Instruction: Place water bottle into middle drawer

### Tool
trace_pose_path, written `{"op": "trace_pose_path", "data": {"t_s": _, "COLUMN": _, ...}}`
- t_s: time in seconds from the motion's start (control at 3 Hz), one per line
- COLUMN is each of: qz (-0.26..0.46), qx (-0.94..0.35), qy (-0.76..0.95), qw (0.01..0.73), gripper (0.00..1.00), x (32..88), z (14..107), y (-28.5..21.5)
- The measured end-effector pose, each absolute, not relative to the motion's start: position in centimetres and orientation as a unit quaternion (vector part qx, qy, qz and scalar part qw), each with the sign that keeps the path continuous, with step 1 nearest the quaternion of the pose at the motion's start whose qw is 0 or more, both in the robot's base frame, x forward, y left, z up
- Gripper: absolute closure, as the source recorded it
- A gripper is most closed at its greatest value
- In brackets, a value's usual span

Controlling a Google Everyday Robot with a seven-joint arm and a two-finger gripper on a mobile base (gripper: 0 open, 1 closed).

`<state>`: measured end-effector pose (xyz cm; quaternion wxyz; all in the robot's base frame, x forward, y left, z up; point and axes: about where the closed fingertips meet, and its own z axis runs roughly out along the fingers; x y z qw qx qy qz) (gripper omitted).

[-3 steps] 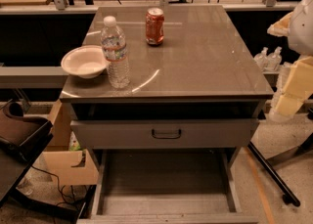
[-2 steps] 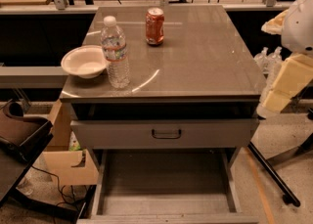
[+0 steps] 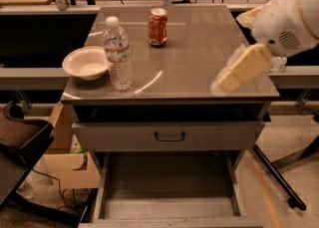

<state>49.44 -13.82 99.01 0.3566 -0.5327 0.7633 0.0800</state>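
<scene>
Leftward is where the gripper (image 3: 242, 70) has travelled since the earlier frames: it was beside the cabinet's right flank and now hangs over the right front corner of the table top (image 3: 199, 57), a pale cream shape slanting down and to the left. It is fully open; it holds nothing that can be seen. Behind it, the white rounded arm housing (image 3: 289, 18) enters from the upper right, with a small patch of dots on its side.

The water bottle (image 3: 118, 53) stands upright on the left front part of the table top, well apart from the gripper, just beside a white bowl (image 3: 83, 63). Its pale label band carries faint coloured marks, but no word can be read. The orange-red soda can (image 3: 158, 27) stands farther back; its writing is also illegible.

Below, the middle drawer (image 3: 167, 184) is pulled out, its grey floor bare, under a closed drawer front (image 3: 124, 136) with a small black handle (image 3: 169, 136).
</scene>
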Motion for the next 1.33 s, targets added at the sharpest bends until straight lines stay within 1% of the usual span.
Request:
{"op": "trace_pose_path", "data": {"t_s": 0.33, "qz": 0.143, "qx": -0.513, "qy": 0.725, "qw": 0.437, "gripper": 0.0, "x": 51.3, "z": 98.0, "y": -10.0}}
{"op": "trace_pose_path", "data": {"t_s": 0.67, "qz": 0.188, "qx": -0.501, "qy": 0.674, "qw": 0.51, "gripper": 0.0, "x": 53.0, "z": 98.6, "y": -6.8}}
{"op": "trace_pose_path", "data": {"t_s": 1.0, "qz": 0.203, "qx": -0.509, "qy": 0.646, "qw": 0.531, "gripper": 0.0, "x": 52.7, "z": 99.9, "y": -4.7}}
{"op": "trace_pose_path", "data": {"t_s": 1.33, "qz": 0.2, "qx": -0.509, "qy": 0.649, "qw": 0.529, "gripper": 0.0, "x": 52.8, "z": 99.7, "y": -4.9}}
